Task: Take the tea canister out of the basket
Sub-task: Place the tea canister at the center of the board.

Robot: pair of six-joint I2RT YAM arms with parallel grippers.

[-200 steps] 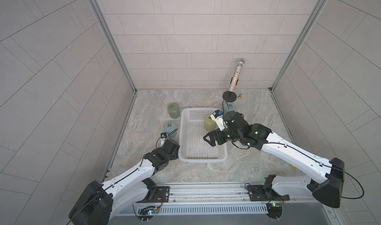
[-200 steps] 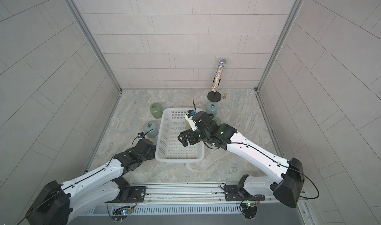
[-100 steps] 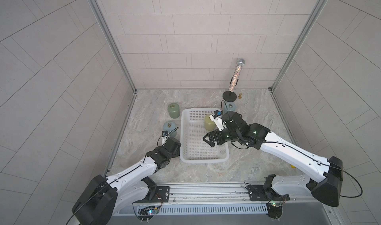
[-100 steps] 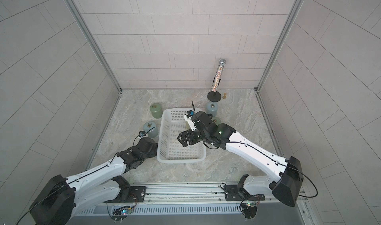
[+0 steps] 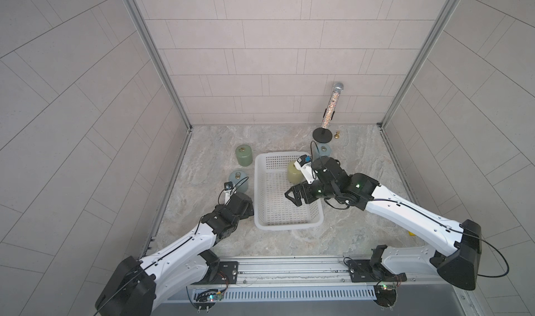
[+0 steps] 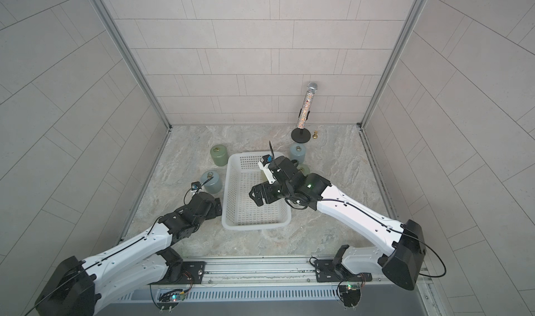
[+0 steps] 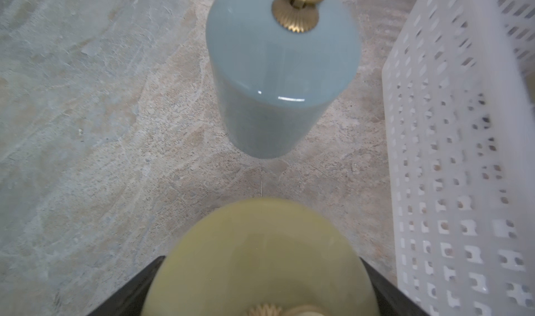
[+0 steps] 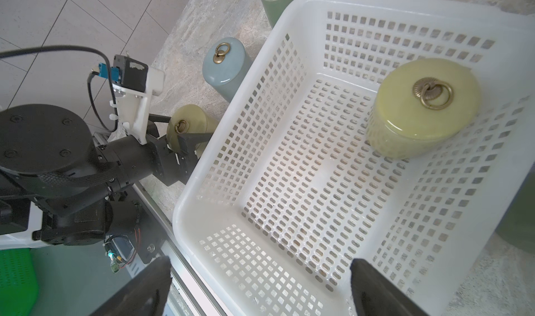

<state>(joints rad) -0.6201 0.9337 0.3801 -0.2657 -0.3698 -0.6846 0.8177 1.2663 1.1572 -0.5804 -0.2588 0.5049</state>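
The white perforated basket point(image 5: 289, 225) point(image 6: 254, 225) point(image 8: 202, 161) sits mid-table. One yellow-green tea canister point(image 5: 293, 175) point(image 8: 425, 109) with a brass ring stands upright in its far right corner. My right gripper point(image 5: 292, 197) point(image 6: 256, 196) point(image 8: 260, 285) hovers open over the basket's middle, holding nothing. Just outside the basket's left wall, my left gripper point(image 8: 188, 135) point(image 7: 260, 271) is shut on a second yellow-green canister point(image 7: 260, 256) point(image 8: 188, 120), which tilts. The left wrist hides that canister in both top views.
A blue-grey canister point(image 5: 238, 180) point(image 7: 283, 68) stands just beyond the left gripper, a green one point(image 5: 243, 155) farther back. Right of the basket are a blue canister point(image 5: 322, 151) and a green one point(image 6: 304, 170). A microphone on a stand point(image 5: 331, 109) and a small brass piece point(image 5: 336, 135) are behind.
The left gripper with its canister has edged forward beside the basket's left wall, and the basket has slid slightly right. The right arm has barely moved.
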